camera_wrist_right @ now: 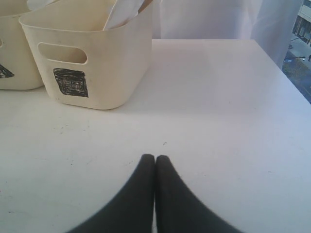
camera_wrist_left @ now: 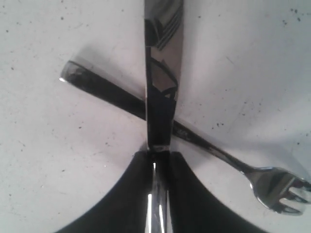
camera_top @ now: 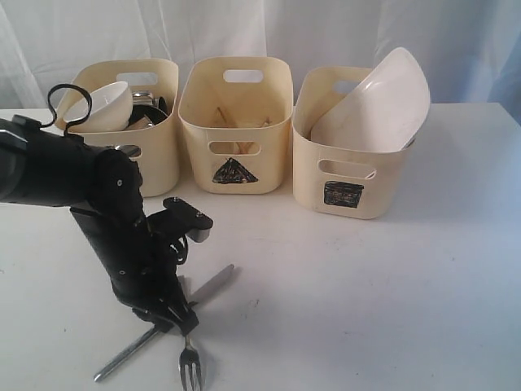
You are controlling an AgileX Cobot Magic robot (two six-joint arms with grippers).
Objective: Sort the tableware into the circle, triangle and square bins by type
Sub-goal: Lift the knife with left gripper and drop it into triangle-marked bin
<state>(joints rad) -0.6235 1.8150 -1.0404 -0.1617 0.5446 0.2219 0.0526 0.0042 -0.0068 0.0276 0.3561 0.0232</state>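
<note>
Two grippers: my left gripper [camera_top: 179, 318], lower left, arm folded steeply down, clamps the knife [camera_wrist_left: 163, 58] crossing the fork [camera_wrist_left: 272, 188]; my right gripper [camera_wrist_right: 155, 162], jaws together, empty.

You have a plain white counter [camera_top: 391, 293] under everything, matte, running back to a straight far edge. Seen close in the left wrist view, its surface is flecked with small dark specks and faint scuffs. Behind it a white curtain [camera_top: 342, 28] hangs in soft vertical folds across the back. Past the curtain's edge on the right, a strip of window [camera_wrist_right: 302, 48] shows bluish, and a building front and the street below can be made out outside.
</note>
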